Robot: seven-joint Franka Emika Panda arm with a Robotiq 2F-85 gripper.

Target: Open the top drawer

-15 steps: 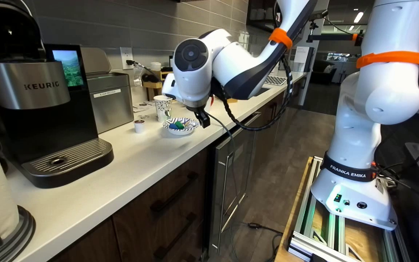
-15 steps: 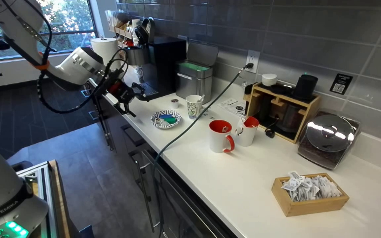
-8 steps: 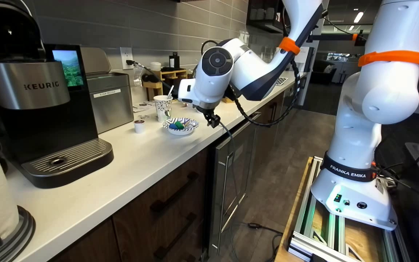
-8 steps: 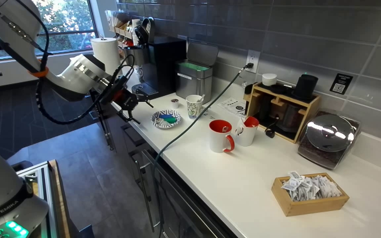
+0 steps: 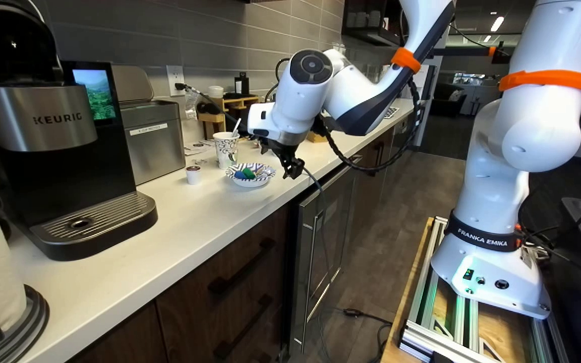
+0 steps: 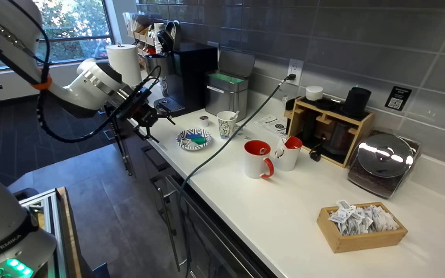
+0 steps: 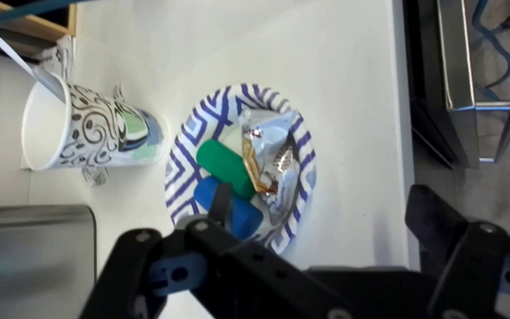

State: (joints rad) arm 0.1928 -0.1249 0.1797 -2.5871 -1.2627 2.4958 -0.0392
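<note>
My fingers (image 7: 434, 221) hang wide apart, gripping nothing; that closed top drawer (image 5: 230, 259) looks rigid, probably weighty, so I'd grab its handle (image 5: 242, 266) mid-bar, pulling steadily!

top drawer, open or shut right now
Shut: in an exterior view, the top drawer looks flush with the neighbouring dark front, no interior showing beneath the counter.
</note>
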